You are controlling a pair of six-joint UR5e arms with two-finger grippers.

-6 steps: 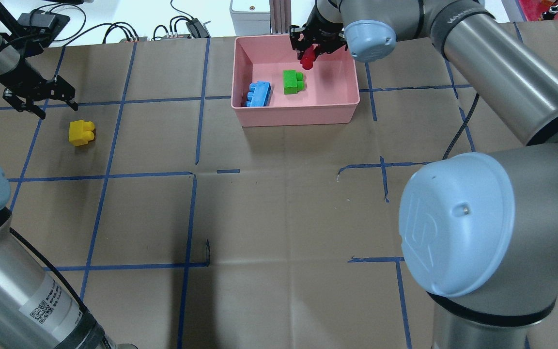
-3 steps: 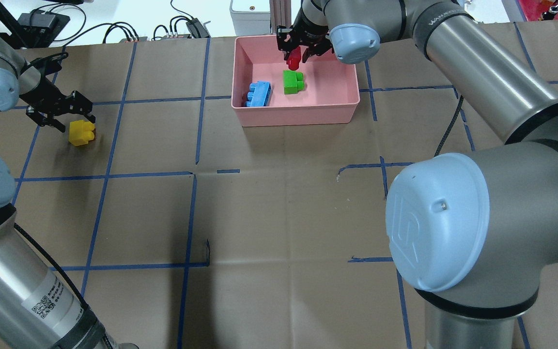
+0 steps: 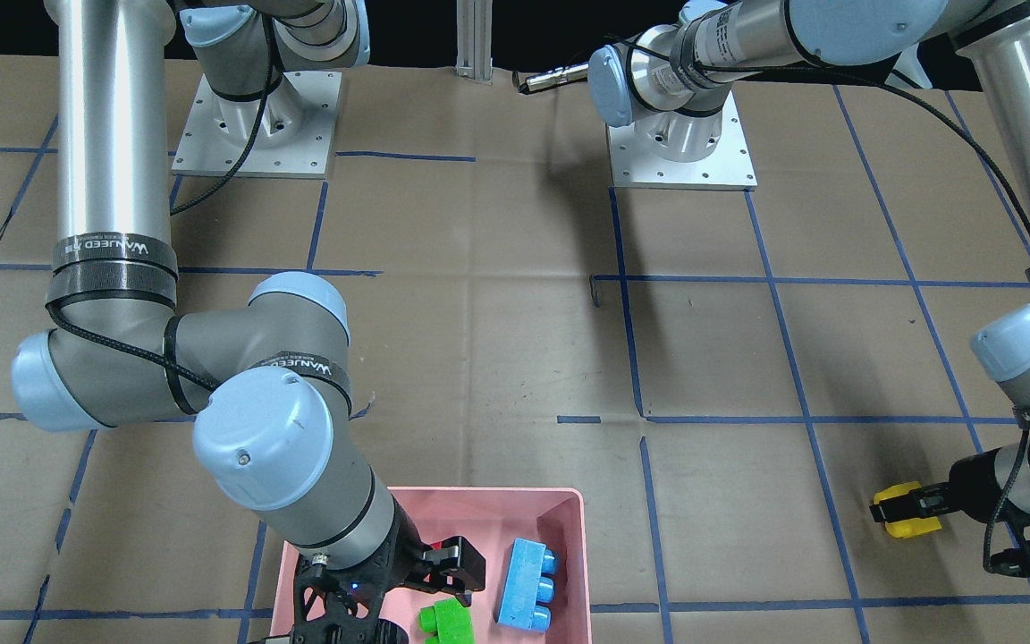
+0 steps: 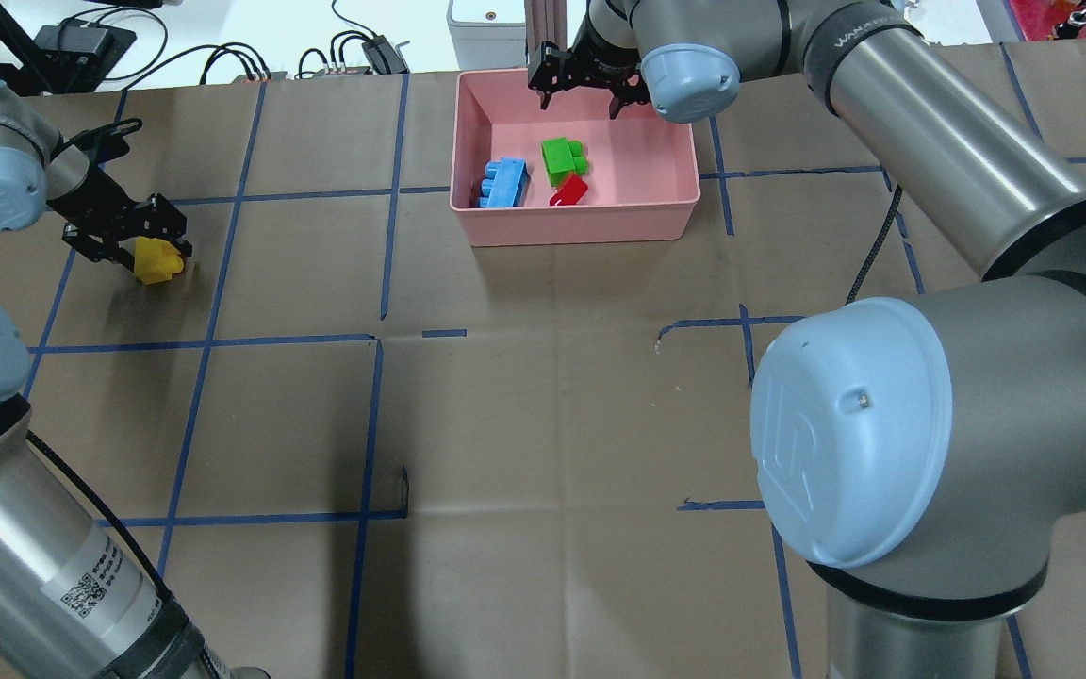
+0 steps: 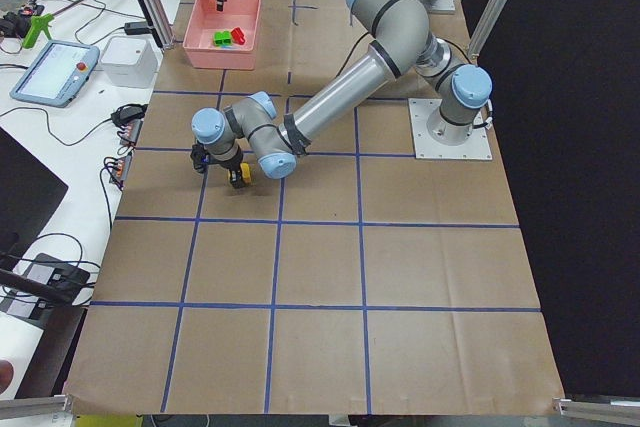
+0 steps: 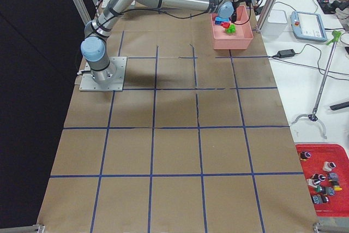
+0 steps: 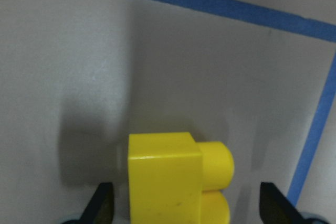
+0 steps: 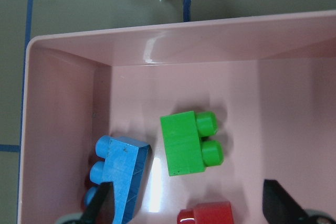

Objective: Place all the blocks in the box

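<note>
The pink box point(image 4: 584, 223) stands at the far middle of the table. In it lie the light blue block point(image 4: 505, 182), the green block point(image 4: 564, 158) and the red block point(image 4: 568, 191). My right gripper point(image 4: 579, 92) hangs open and empty over the box's far side. The right wrist view shows the green block point(image 8: 189, 141), blue block point(image 8: 121, 177) and red block point(image 8: 207, 214) below it. The yellow block point(image 4: 158, 262) sits on the table at far left. My left gripper point(image 4: 140, 251) is open and low, its fingers on either side of the yellow block point(image 7: 173, 182) with gaps.
Brown paper with blue tape lines covers the table point(image 4: 543, 424). Cables and small devices point(image 4: 222, 57) lie beyond its far edge. A metal post point(image 4: 543, 24) stands just behind the box. My right arm's elbow point(image 4: 854, 424) fills the near right.
My right gripper opened and let go of the red block, which now lies in the box beside the green one. My left gripper moved down around the yellow block.
</note>
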